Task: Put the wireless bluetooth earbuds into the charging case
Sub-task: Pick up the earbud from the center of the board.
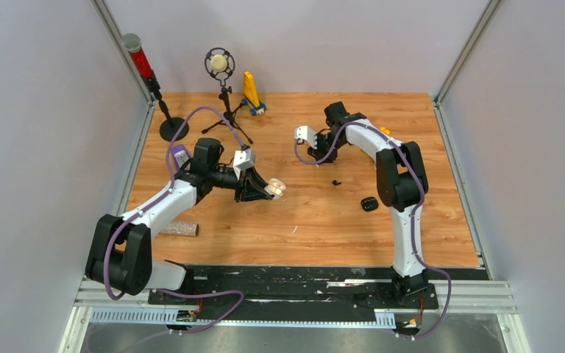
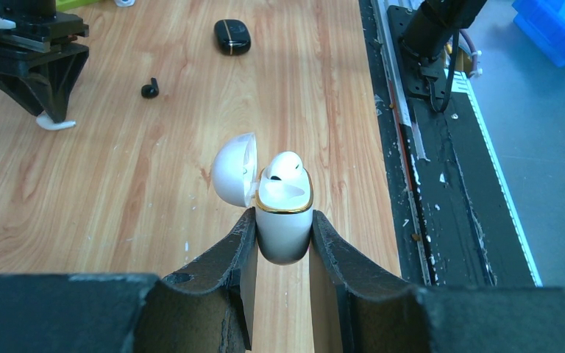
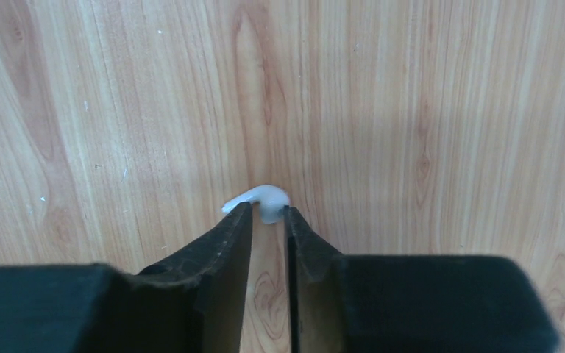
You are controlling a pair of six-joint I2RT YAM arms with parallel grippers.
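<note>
My left gripper [image 2: 283, 215] is shut on the body of a white charging case [image 2: 284, 237] with a gold rim. The case's lid [image 2: 233, 170] hangs open to the left, and one white earbud [image 2: 285, 168] sits in it. It is held above the table left of centre [image 1: 275, 188]. My right gripper [image 3: 268, 211] is closing on a second white earbud [image 3: 263, 195] at its fingertips, close over the wood at the back [image 1: 326, 145]; whether that earbud is off the table I cannot tell. A black earbud [image 1: 336, 182] lies loose on the wood.
A shut black case [image 1: 369, 204] lies beside the right arm. A microphone on a tripod [image 1: 219, 62], a yellow wedge [image 1: 251, 90] and a red signal lamp [image 1: 138, 55] stand at the back left. A glittery cylinder [image 1: 179, 229] lies near the left arm.
</note>
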